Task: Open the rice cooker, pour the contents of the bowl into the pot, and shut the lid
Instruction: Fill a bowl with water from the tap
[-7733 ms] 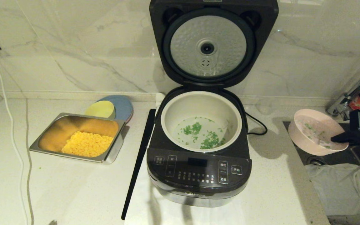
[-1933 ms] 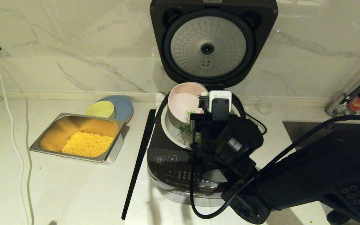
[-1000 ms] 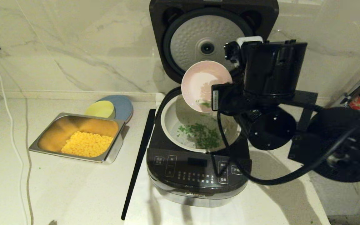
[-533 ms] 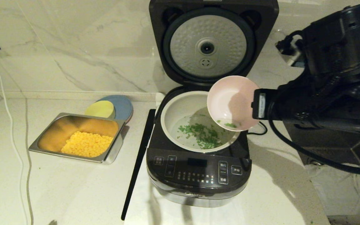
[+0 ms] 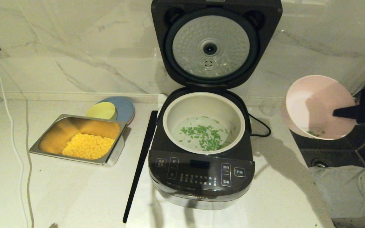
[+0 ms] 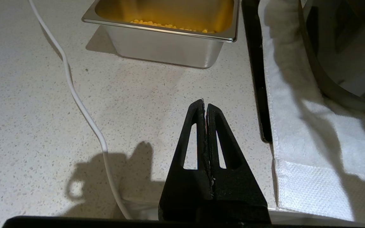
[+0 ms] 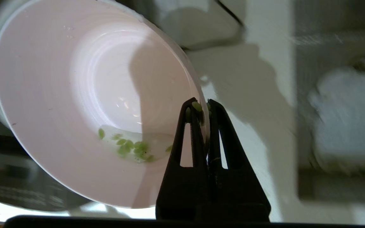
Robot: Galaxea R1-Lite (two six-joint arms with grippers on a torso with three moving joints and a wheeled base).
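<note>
Right gripper (image 7: 203,107) clamped on tilted bowl (image 5: 318,104) rim, past counter's (image 5: 74,190) right edge; left gripper (image 6: 205,106) closed, parked.

"Midea" on rice cooker (image 5: 201,177) front

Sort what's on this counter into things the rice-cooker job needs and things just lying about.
Job: rice cooker, pot, open lid, green contents, pink bowl clamped in the right gripper.

Lying about: steel tray of corn, yellow bowl, blue plate, white cable.
</note>
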